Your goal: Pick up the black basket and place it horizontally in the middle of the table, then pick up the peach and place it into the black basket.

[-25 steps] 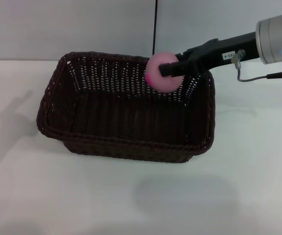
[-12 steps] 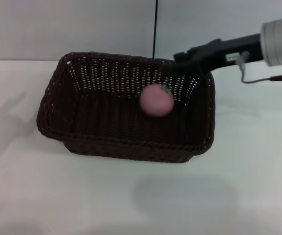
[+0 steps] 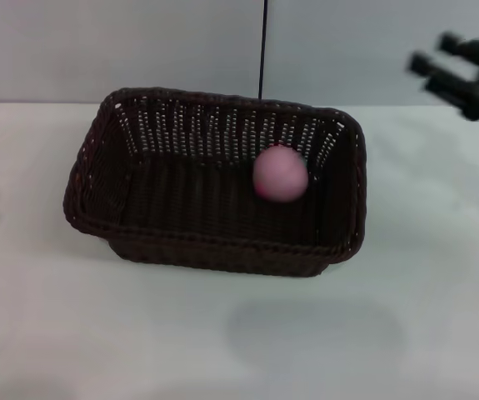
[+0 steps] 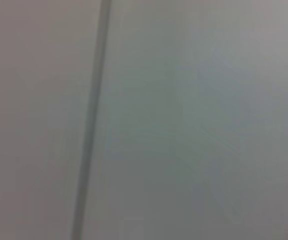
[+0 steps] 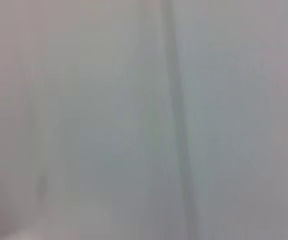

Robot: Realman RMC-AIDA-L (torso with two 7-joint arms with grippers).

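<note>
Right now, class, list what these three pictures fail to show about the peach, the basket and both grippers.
1. Peach: head view; blurred, so whether it has settled in the basket is unclear.
2. Right gripper: head view; open, its arm cut off by the frame edge.
3. Left gripper: in no view.
4. Both wrist views: only a blank wall, no table or basket.

A plain pale grey wall (image 3: pixel 122 50) runs behind the white tabletop (image 3: pixel 222 333). A thin dark vertical seam (image 3: pixel 264 46) splits the wall into two panels. Both wrist views show the same grey wall, each crossed by a dark seam. Soft, even light leaves faint shadows on the tabletop.
</note>
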